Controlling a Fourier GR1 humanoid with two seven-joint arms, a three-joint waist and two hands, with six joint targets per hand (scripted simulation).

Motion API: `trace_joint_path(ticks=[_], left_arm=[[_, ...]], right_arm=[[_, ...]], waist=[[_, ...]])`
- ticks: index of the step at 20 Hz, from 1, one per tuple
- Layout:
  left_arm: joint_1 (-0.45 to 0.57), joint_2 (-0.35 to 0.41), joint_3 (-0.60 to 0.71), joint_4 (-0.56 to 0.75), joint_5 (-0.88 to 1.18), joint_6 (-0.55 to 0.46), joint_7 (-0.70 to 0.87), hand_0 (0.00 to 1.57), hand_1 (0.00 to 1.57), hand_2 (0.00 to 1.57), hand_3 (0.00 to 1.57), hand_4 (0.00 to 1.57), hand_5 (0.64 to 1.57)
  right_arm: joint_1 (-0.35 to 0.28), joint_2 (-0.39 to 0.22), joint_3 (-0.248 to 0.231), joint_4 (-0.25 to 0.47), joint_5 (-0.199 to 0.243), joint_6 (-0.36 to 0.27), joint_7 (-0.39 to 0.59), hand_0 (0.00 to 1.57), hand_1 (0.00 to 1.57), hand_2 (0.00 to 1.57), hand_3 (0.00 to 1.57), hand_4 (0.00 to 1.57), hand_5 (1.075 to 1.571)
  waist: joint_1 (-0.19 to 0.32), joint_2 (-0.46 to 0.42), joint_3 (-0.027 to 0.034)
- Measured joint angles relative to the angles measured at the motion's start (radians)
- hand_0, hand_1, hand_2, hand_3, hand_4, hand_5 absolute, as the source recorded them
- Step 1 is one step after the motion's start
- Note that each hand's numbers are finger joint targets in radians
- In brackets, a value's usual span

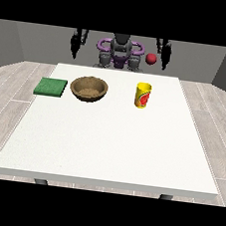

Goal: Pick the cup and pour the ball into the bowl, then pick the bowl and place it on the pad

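Here's the white tabletop, and the 3 task pieces line up across its far half. Nearest the far left corner lies the flat green square pad, jutting a little over the left edge. Just beside it, toward the middle, sits the round brown wooden bowl, upright, mouth open, apart from the pad. Over toward the far right stands the yellow cup with a red mark on its side, upright, well apart from the bowl. And the small red ball shows beyond the far edge, above the cup's line and not inside it, close to the hand at the view's right. That hand hangs by the robot's side, off the tabletop; whether its fingers are apart or together I cannot tell. Same story for the hand at the view's left: hanging low, touching nothing, finger state impossible to make out.
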Motion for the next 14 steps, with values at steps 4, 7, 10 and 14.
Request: trace_joint_path(ticks=[4,7,10,14], left_arm=[[-0.007,0.022,0.006,-0.047,0.001,-0.001,0.039,0.0,0.0,0.0,0.0,0.0,1.47],[0.007,0.01,0.005,-0.072,-0.001,0.014,0.03,0.0,0.0,0.0,0.0,0.0,1.463],[0.027,-0.04,-0.02,-0.075,-0.01,0.061,-0.067,0.0,0.0,0.0,0.0,0.0,1.473],[0.032,-0.071,-0.072,-0.047,-0.011,0.115,-0.184,0.0,0.0,0.0,0.0,0.0,1.472]], right_arm=[[-0.009,-0.019,-0.004,-0.047,-0.003,0.004,0.039,0.0,0.0,0.0,0.0,0.12,1.563],[0.021,-0.035,-0.029,-0.054,-0.037,0.029,0.025,0.0,0.0,0.0,0.0,0.07,1.563],[0.086,-0.053,-0.096,0.017,-0.123,0.11,-0.101,0.0,0.0,0.0,0.0,0.0,1.563],[0.082,-0.082,-0.16,0.108,-0.177,0.195,-0.233,0.0,0.0,0.0,0.0,0.08,1.562]], waist=[[0.001,-0.124,-0.0066],[0.001,-0.173,-0.0106],[0.0,-0.12,-0.0129],[0.005,-0.046,-0.0153]])
